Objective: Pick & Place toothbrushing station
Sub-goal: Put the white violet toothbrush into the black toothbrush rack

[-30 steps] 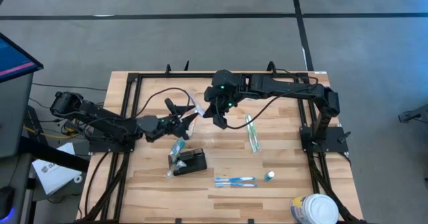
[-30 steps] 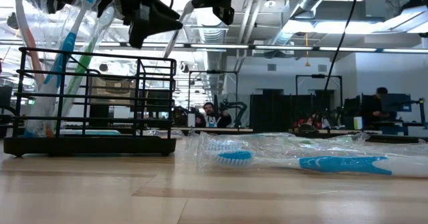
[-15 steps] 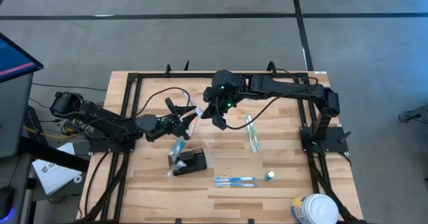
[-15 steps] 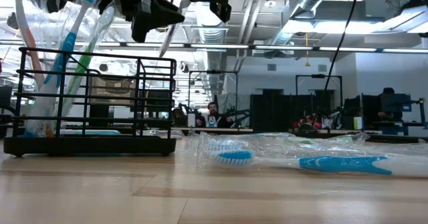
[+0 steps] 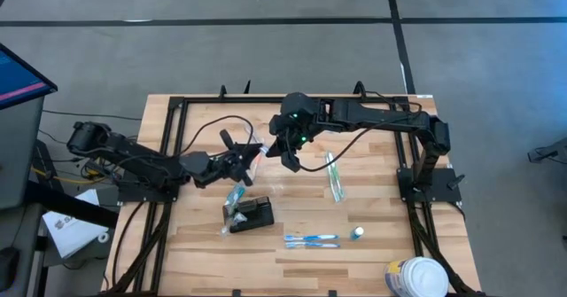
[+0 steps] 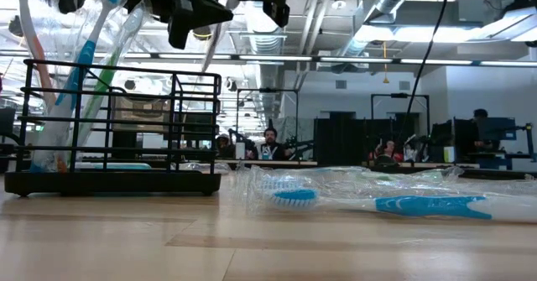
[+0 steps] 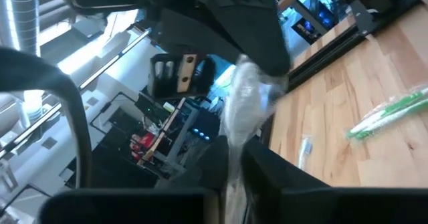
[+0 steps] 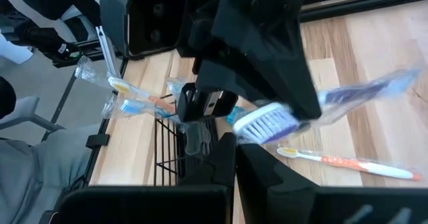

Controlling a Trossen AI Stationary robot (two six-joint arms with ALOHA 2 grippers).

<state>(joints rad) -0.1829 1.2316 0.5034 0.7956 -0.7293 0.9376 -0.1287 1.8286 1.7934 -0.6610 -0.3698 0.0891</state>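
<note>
High view: left tool (image 5: 251,153) and right tool (image 5: 282,148) both clench one wrapped toothbrush (image 5: 262,146), evidently a handover; holder (image 5: 252,214) sits below them.

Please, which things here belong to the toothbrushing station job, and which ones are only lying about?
Belong to the job:
- toothbrushing station, brushes already standing in it
- wrapped toothbrush, held by left gripper and right gripper
- probably next: green toothbrush, blue toothbrushes

Only lying about:
- white tub at the table's edge
</note>
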